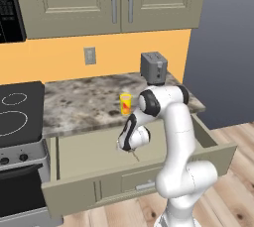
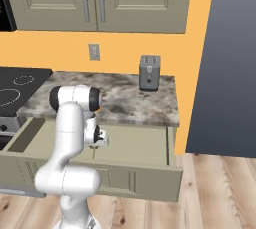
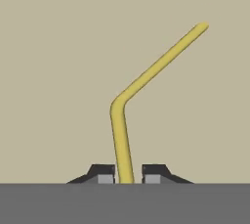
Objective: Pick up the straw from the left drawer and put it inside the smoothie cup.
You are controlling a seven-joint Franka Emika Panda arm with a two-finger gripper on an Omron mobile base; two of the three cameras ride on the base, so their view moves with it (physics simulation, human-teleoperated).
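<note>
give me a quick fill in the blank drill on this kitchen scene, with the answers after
1. The gripper has its fingers apart around the ____.
2. The straw is not straight; it has a ____ partway along.
3. The smoothie cup stands on the ____, in front of the toaster.
4. The left drawer is pulled ____.

Answers: straw; bend; counter; open

We see the gripper (image 2: 95, 145) low over the open left drawer (image 2: 135, 145), pointing down. Behind it and to its right, a grey toaster (image 2: 149, 72) stands on the counter (image 2: 125, 104).
</note>
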